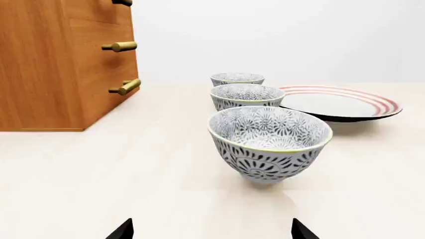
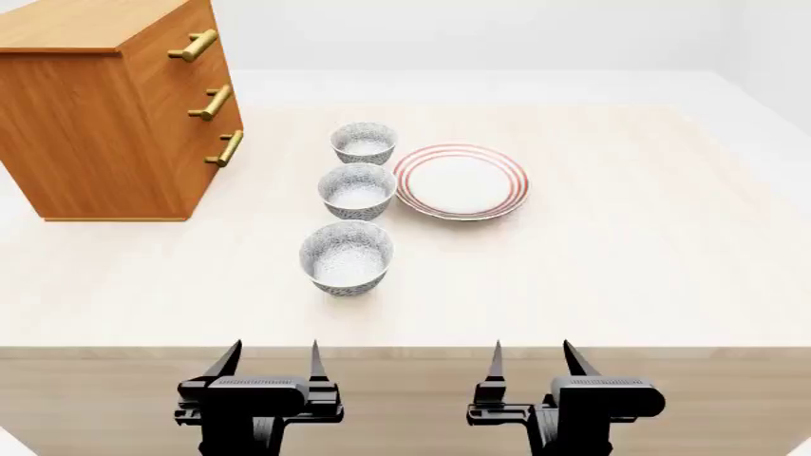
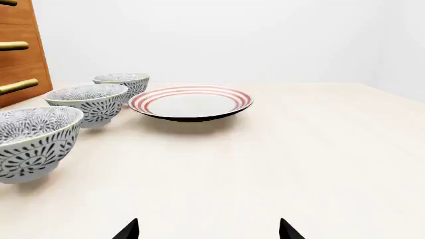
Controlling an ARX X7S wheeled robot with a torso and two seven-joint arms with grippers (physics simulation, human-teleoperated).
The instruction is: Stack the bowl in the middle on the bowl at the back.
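Three alike grey-and-white patterned bowls stand in a line on the pale table. The bowl in the middle (image 2: pixel 357 190) (image 1: pixel 247 95) (image 3: pixel 89 102) sits between the bowl at the back (image 2: pixel 364 142) (image 1: pixel 237 78) (image 3: pixel 121 82) and a front bowl (image 2: pixel 346 256) (image 1: pixel 269 141) (image 3: pixel 30 142). My left gripper (image 2: pixel 270 359) (image 1: pixel 211 230) hangs open at the table's near edge, just short of the front bowl. My right gripper (image 2: pixel 530 358) (image 3: pixel 208 230) is open too, further right at the same edge. Both hold nothing.
A red-ringed white plate (image 2: pixel 461 180) (image 1: pixel 342 102) (image 3: pixel 190 103) lies right of the middle bowl, nearly touching it. A wooden drawer cabinet (image 2: pixel 108 104) (image 1: pixel 63 59) with brass handles stands at the back left, its front facing the bowls.
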